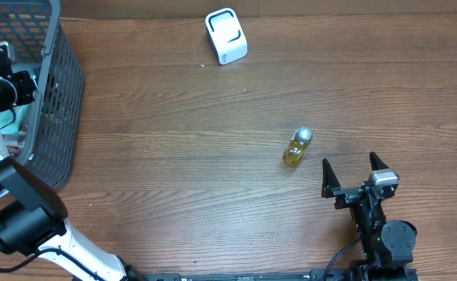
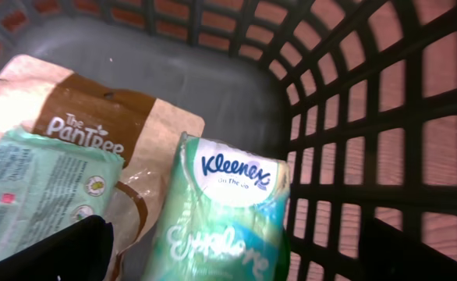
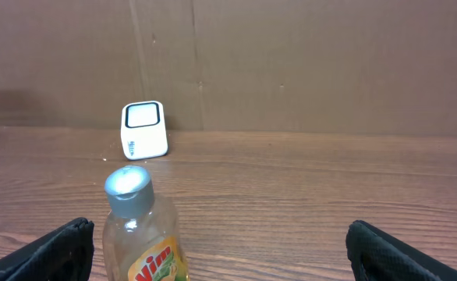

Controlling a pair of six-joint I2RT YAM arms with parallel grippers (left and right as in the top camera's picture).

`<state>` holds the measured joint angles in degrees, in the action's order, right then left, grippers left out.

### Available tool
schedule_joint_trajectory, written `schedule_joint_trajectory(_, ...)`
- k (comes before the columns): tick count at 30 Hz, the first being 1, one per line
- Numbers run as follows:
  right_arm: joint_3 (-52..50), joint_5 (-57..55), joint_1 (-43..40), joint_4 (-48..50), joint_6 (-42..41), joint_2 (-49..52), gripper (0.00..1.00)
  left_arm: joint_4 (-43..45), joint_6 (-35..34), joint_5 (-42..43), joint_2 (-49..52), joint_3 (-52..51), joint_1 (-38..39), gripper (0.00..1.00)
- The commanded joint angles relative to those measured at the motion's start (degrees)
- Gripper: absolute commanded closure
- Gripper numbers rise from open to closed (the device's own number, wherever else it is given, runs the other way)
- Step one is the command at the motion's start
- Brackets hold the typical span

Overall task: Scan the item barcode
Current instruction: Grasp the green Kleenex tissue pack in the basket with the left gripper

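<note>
1. We are seeing the yellow soap bottle (image 1: 298,147) standing upright on the wooden table (image 1: 174,172), right of centre, with nothing touching it.
2. The right gripper (image 1: 353,173) is sitting near the bottle, at its 4 o'clock, jaws spread wide and gripping nothing.
3. The white scanner (image 1: 226,36) is resting at the bottle's 11 o'clock, well apart, by the far edge.
4. At the table's 9 o'clock, the left gripper (image 2: 232,238) is hanging inside the dark basket (image 1: 57,94), fingers wide apart and empty, above a Kleenex pack (image 2: 228,187) lying against a brown pouch (image 2: 111,125).
</note>
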<state>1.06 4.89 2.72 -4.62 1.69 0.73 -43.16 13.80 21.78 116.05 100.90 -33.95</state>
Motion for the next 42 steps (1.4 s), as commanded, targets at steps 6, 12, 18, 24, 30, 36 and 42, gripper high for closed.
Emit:
schedule_joint_trajectory(6,-0.6,-0.5,-0.2,0.2,0.2,-0.5,0.0,-0.1,1.2,-4.8,4.1,0.7,0.6,0.0)
schedule_joint_trajectory(12,-0.6,-0.5,-0.2,0.2,0.2,-0.5,0.0,-0.6,1.2,-4.8,5.8,0.7,0.6,0.04)
schedule_joint_trajectory(18,-0.6,-0.5,-0.2,0.2,0.2,-0.5,0.0,-0.1,1.2,-4.8,5.8,0.7,0.6,0.16)
schedule_joint_trajectory(24,-0.6,-0.5,-0.2,0.2,0.2,-0.5,0.0,-0.4,1.2,-5.5,5.8,0.5,0.6,0.34)
schedule_joint_trajectory(30,-0.6,-0.5,-0.2,0.2,0.2,-0.5,0.0,-1.2,1.2,-8.0,5.8,0.5,0.6,0.23)
schedule_joint_trajectory(36,-0.6,-0.6,-0.2,0.2,0.2,-0.5,0.0,-1.4,1.2,-8.3,5.8,0.3,0.6,0.19)
schedule_joint_trajectory(42,-0.6,-0.5,-0.2,0.2,0.2,-0.5,0.0,0.3,1.2,-8.3,5.8,-1.9,0.6,0.25)
